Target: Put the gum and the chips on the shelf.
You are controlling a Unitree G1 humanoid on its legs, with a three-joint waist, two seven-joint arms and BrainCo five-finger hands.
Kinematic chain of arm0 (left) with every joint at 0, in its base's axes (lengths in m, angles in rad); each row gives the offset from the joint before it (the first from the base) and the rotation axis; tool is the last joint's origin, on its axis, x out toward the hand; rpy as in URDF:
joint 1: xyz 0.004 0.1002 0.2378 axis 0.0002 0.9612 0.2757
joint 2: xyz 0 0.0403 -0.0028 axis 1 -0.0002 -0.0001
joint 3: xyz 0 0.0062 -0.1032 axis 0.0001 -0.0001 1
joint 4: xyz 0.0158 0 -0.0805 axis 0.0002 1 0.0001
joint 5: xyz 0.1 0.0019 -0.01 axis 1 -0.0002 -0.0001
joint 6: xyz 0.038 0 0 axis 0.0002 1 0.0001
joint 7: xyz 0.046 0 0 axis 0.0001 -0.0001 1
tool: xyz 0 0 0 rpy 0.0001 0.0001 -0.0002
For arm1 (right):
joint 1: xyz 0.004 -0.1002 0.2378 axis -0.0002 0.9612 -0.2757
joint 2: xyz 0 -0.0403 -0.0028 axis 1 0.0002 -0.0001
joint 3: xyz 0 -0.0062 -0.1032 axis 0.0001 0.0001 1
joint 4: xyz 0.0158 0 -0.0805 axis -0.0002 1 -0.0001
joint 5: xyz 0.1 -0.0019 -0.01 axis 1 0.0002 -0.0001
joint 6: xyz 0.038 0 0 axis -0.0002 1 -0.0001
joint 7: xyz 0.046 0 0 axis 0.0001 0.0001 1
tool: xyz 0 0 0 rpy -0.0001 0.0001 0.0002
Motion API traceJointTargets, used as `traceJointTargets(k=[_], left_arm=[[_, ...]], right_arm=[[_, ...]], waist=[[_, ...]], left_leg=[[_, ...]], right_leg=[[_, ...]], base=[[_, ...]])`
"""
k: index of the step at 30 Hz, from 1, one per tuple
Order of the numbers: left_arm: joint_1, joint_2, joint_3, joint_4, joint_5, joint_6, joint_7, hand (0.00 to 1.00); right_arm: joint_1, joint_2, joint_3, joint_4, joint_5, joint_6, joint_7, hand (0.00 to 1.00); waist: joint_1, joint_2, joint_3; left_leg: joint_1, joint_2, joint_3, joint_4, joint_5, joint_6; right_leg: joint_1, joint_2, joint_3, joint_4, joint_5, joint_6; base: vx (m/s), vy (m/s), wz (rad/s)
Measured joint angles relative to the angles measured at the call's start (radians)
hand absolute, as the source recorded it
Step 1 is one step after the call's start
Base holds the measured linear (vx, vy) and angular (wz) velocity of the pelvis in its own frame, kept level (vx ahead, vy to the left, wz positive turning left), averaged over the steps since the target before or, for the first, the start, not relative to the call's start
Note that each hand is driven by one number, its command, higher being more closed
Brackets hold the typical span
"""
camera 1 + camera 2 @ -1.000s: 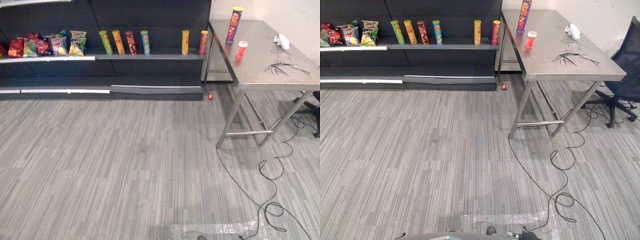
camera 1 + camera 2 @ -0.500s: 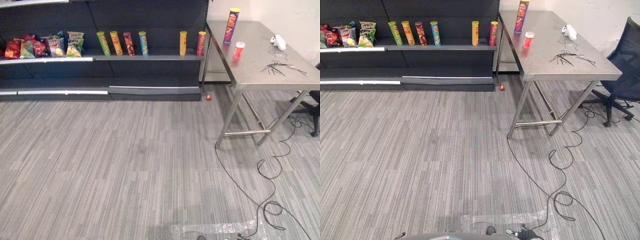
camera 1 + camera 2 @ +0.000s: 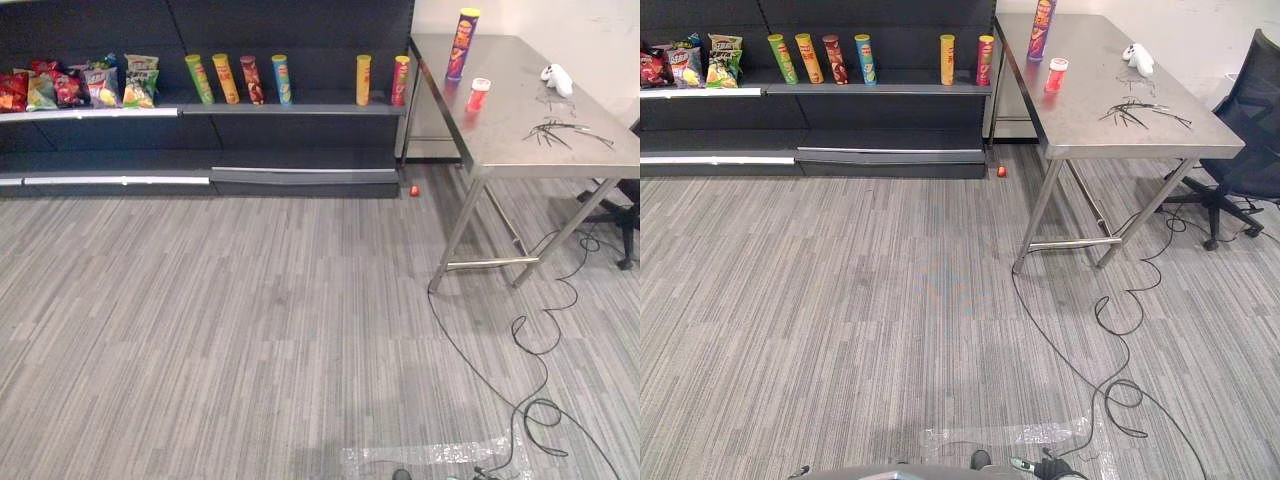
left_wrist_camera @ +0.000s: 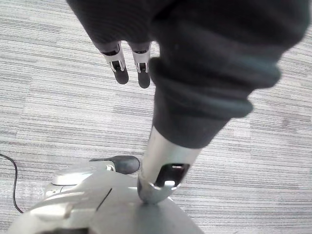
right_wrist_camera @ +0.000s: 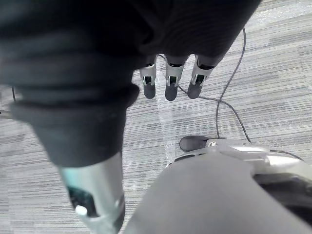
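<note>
My left hand [image 4: 119,72] and right hand [image 5: 169,87] hang empty, fingers loose; risk: a clumsy reach topples the tall chips can [image 3: 462,44] (gum [image 3: 479,94] stands near) off the desk [image 3: 520,150].

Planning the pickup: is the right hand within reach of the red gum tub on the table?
Probably not: the right hand hangs open over the carpet, and the gum tub stands on the table far across it. Walk closer.

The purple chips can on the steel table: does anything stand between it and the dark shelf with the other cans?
Nothing visible does. The purple chips can stands at the steel table's end beside the dark shelf, whose board is bare between the blue can and the yellow can.
</note>
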Motion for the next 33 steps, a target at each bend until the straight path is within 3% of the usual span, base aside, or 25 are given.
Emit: traceJointTargets(k=[27, 33], left_arm=[[0.0, 0.006, -0.022, -0.004, -0.001, -0.002, 0.0, 0.0], [-0.051, 0.01, -0.021, -0.036, -0.018, -0.003, 0.006, 0.0]], right_arm=[[-0.002, 0.003, -0.013, -0.001, 0.0, 0.001, -0.004, 0.0], [-0.075, 0.007, -0.026, -0.015, 0.003, -0.001, -0.007, 0.0]], waist=[[0.0, -0.002, 0.003], [0.0, -0.005, 0.072]], left_leg=[[0.0, 0.001, -0.001, 0.002, 0.0, 0.001], [-0.1, 0.013, 0.001, 0.058, 0.001, 0.001]], right_leg=[[-0.002, 0.001, -0.002, 0.0, 0.0, 0.0], [-0.126, 0.001, -0.001, 0.11, -0.027, -0.023]], base=[[-0.01, -0.004, 0.0], [-0.05, -0.018, -0.03]])
